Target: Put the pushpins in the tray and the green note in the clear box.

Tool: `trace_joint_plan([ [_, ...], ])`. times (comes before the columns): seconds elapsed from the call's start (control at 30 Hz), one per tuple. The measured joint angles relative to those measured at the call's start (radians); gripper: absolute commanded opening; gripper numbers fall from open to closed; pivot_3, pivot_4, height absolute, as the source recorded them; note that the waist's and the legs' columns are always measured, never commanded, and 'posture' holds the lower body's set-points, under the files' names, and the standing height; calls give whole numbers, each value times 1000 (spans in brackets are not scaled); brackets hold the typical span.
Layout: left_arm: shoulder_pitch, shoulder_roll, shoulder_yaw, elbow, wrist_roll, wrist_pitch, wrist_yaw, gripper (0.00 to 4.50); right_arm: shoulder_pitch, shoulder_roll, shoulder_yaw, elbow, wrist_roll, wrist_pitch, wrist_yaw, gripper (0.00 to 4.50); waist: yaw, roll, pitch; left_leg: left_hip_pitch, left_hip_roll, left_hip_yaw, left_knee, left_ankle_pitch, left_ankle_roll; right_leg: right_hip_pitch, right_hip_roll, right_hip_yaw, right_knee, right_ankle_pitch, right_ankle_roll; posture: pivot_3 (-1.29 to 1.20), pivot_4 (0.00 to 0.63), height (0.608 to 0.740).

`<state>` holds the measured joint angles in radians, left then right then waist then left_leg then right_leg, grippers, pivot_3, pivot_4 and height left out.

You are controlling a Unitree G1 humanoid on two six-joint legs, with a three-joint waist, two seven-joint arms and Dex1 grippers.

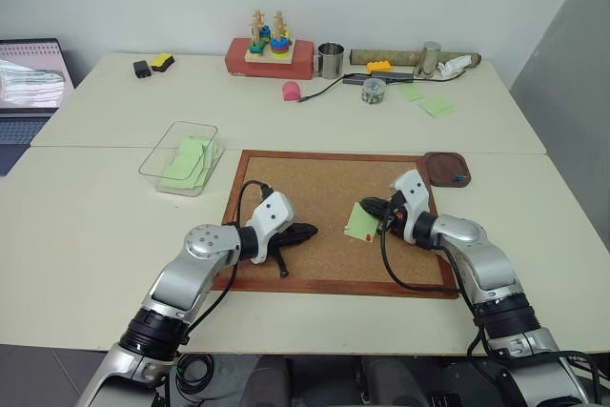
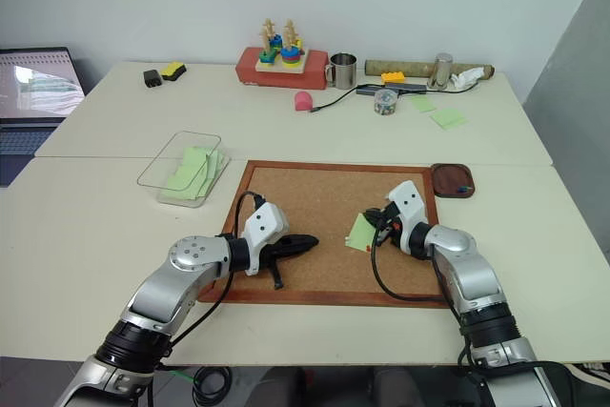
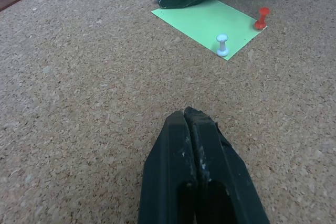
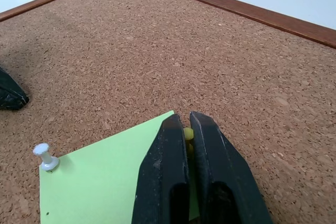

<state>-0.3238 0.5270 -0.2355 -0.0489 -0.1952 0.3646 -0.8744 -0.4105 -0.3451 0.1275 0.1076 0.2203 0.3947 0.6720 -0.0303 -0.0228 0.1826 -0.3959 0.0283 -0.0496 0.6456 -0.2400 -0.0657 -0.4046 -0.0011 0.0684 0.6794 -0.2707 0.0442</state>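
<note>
The green note (image 1: 360,222) lies on the cork board, right of its middle. A red pushpin (image 3: 261,17) and a white pin (image 3: 222,44) stand in its corners. My right gripper (image 4: 187,121) rests low over the note's edge, shut on a yellow pushpin (image 4: 187,134) whose head shows between the fingers. My left gripper (image 1: 307,231) is shut and empty, lying low over the cork a hand's width left of the note. The dark wooden tray (image 1: 446,168) sits just past the board's far right corner. The clear box (image 1: 181,157) stands off the board's far left corner with green notes inside.
The cork board (image 1: 315,188) has a raised wooden frame. Along the table's back are a metal cup (image 1: 330,60), a red block with a stacking toy (image 1: 269,54), a pink object (image 1: 291,91), loose green notes (image 1: 436,106) and cables. A laptop (image 1: 29,78) sits far left.
</note>
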Motion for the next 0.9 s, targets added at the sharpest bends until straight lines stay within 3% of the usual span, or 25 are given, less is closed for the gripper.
trace_joint_plan([
  [0.67, 3, 3, 2, -23, 0, 40, -10, 0, 8, -18, -125, -166, 116, 93, -28, 55, -3, 0, 0, 0, 0, 0, 0, 0, 0, 0, 0, 0, 0, 0, 0, 0, 150, 740],
  [0.9, 3, 3, 5, -23, -1, 42, -13, 0, -138, -89, -288, 59, 55, 29, -214, 55, -3, 0, 0, 0, 0, 1, 0, 0, 0, 0, 0, 1, 0, 0, 0, 0, 150, 740],
])
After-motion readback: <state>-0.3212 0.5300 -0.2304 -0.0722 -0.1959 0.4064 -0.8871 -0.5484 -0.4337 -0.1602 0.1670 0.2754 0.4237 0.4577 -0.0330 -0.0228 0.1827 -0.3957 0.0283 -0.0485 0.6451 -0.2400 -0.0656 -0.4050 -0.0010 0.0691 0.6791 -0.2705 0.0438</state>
